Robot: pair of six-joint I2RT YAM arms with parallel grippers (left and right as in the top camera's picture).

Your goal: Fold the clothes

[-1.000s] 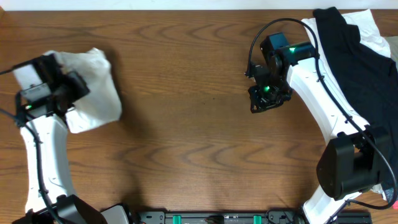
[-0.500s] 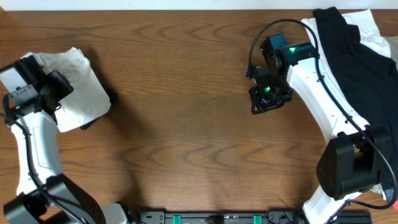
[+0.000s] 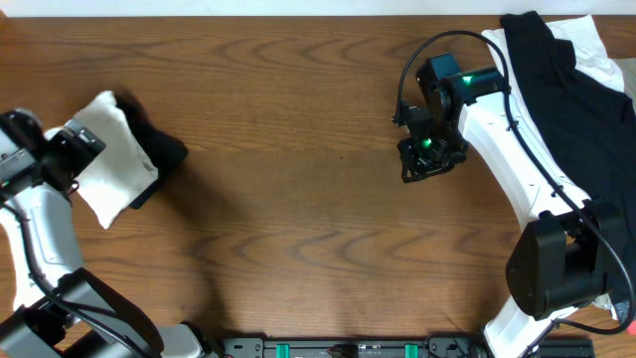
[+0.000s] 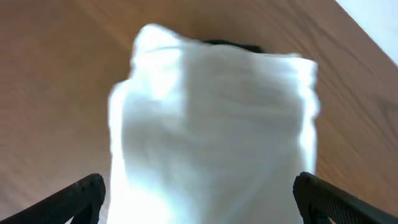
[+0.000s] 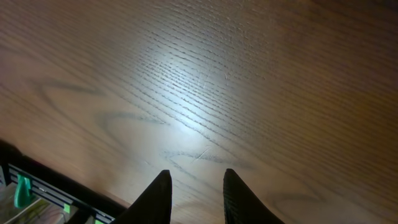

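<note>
A folded white piece of the clothes (image 3: 109, 159) lies at the table's far left. In the left wrist view the same white cloth (image 4: 211, 124) is blurred and fills the space between the wide-apart black fingertips (image 4: 81, 196). My left gripper (image 3: 70, 154) (image 4: 199, 199) is open around the cloth, with black cloth showing at its right edge. More clothes, black (image 3: 556, 70) over white (image 3: 608, 62), are heaped at the back right. My right gripper (image 3: 427, 164) (image 5: 196, 180) hovers over bare wood, its jaws a narrow gap apart with nothing between them.
The right arm's white links (image 3: 517, 149) curve from its base at the front right up past the heap. A black rail with green parts (image 3: 348, 348) runs along the front edge. The table's far edge (image 3: 298, 10) lies along the top.
The left arm has swung left and toward the front, carrying the white cloth along. Its jaws have gone from shut to wide open. The right arm has not moved.
</note>
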